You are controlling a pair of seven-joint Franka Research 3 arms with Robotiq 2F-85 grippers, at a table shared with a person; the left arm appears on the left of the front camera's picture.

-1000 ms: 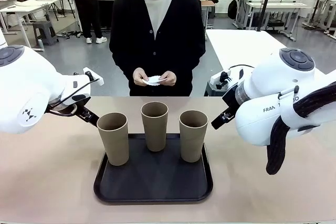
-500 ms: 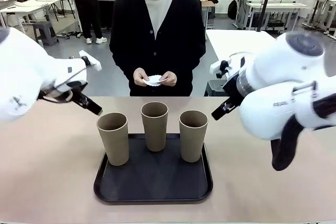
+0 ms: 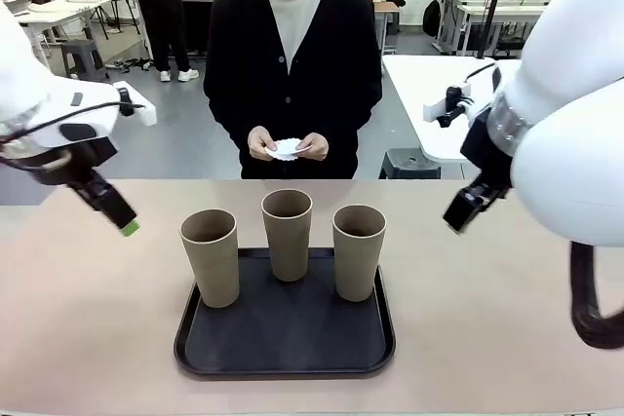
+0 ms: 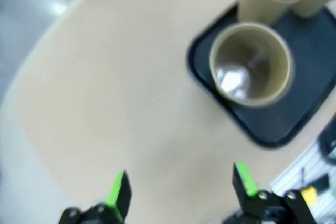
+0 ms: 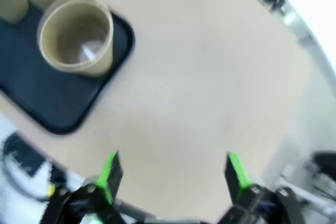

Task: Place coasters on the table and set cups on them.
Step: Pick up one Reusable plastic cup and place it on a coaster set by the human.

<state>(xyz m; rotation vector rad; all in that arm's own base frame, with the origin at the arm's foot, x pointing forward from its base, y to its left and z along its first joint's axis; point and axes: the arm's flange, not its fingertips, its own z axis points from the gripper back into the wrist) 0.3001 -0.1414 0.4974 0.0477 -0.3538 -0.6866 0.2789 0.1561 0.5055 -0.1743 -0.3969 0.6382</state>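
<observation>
Front view: the three cups (image 3: 288, 234) are seen on the black tray (image 3: 283, 353). The coasters (image 3: 286, 150) are held by the person (image 3: 292, 56), and none is laid on the table (image 3: 88, 338) yet.

Left wrist view: the left hand (image 4: 181, 182) is spread open and empty.

Right wrist view: the right hand (image 5: 170, 174) is likewise open, with nothing gripped.

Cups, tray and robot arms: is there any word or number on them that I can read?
No, there are no words or numbers to read.
The cups, the black tray and the table are plain.
The white coasters in the person's hands show no print.
The left arm and the right arm show no lettering from here.
Things far off in the room are too small to read.
</observation>
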